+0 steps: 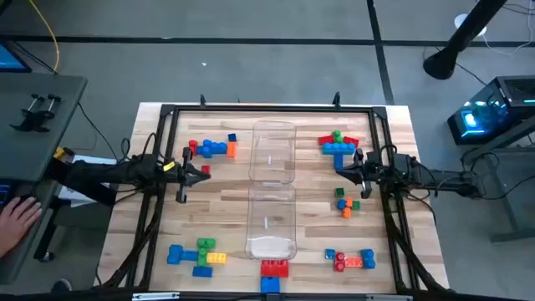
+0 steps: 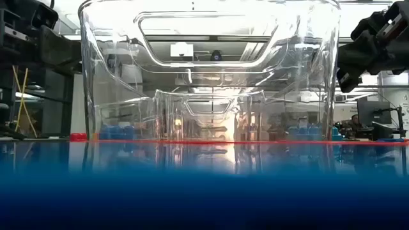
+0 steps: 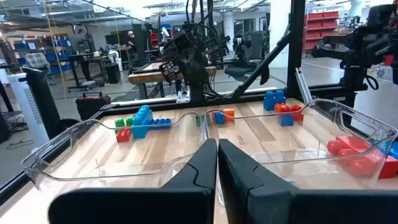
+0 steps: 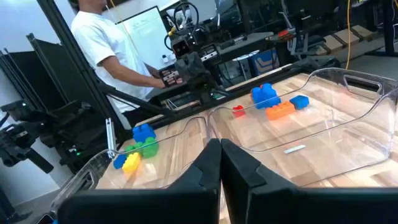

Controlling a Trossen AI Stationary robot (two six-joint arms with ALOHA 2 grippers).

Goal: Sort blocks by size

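The blocks lie in loose groups on the wooden table around two clear bins: far left (image 1: 209,149), far right (image 1: 337,144), mid right (image 1: 345,203), near left (image 1: 196,255), near right (image 1: 351,260), and a red and a blue one at the near edge (image 1: 273,272). My left gripper (image 1: 206,175) hovers left of the far bin (image 1: 273,150), shut and empty, as its wrist view (image 3: 217,163) shows. My right gripper (image 1: 342,165) hovers right of that bin, just near of the far right group, shut and empty, as its wrist view (image 4: 221,163) shows.
The near bin (image 1: 272,221) stands end to end with the far one down the table's middle. A black frame (image 1: 251,109) runs around the table. A person's hand (image 1: 17,219) rests on a side desk at the left, and the person (image 4: 106,43) stands beyond the left edge.
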